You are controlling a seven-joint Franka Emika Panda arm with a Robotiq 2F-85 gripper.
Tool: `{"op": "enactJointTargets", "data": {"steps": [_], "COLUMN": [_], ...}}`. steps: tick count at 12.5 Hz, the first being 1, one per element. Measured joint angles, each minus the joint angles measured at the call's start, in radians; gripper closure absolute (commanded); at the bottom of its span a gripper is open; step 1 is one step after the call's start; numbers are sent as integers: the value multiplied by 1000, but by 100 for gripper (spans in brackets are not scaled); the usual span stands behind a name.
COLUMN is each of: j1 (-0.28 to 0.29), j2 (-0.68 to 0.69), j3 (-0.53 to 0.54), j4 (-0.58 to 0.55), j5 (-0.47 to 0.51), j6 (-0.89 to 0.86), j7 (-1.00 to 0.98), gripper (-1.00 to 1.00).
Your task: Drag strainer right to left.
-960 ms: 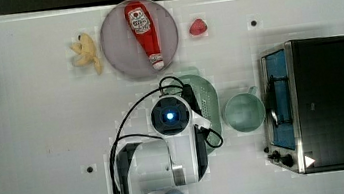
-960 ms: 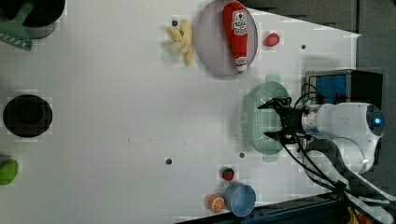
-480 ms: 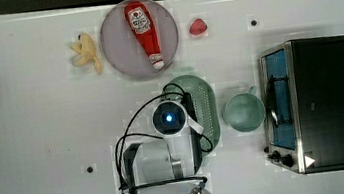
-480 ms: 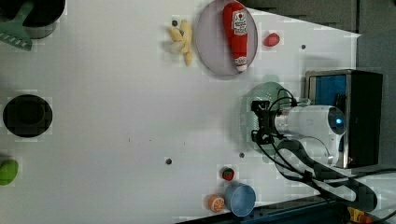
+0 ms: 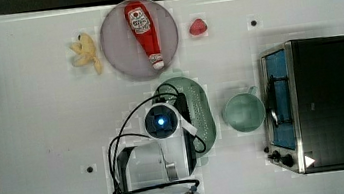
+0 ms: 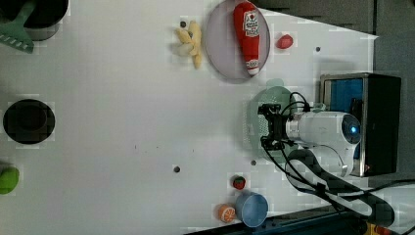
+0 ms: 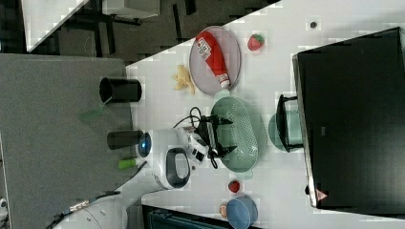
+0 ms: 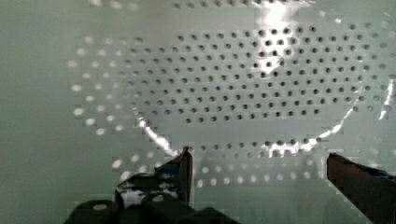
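Note:
The strainer (image 5: 202, 107) is a pale mint-green oval colander lying near the table's middle, just under the plate in the top view. My gripper (image 7: 228, 136) is open and low inside it, by the wall on the right view's left. In the left view the gripper (image 6: 268, 125) hangs over the strainer (image 6: 281, 95) toward its left side. The wrist view looks onto the strainer's perforated floor (image 8: 233, 93), with the gripper (image 8: 261, 163) straddling bare holes and nothing between the fingers. From the top, my wrist covers the strainer's left part.
A round mint cup (image 5: 243, 112) stands on the top view's right of the strainer, with a toaster oven (image 5: 327, 102) beyond it. A plate (image 5: 118, 48) with a ketchup bottle (image 5: 143, 30), a banana (image 5: 84, 53) and a strawberry (image 5: 197, 27) lie behind. A blue bowl (image 6: 252, 209) sits near the front edge.
My gripper has come down into the strainer and moved toward the left view's left. The strainer looks to have slid slightly the same way.

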Motion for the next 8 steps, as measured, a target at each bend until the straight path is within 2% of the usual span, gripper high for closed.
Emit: {"op": "enactJointTargets", "data": {"steps": [2, 8], "j1": [15, 127], "j2": [6, 21], "j3": [12, 20], "j4": [12, 51], "j5": [1, 23], "j6": [0, 4], "j7": [16, 171], "gripper": [-100, -100]}}
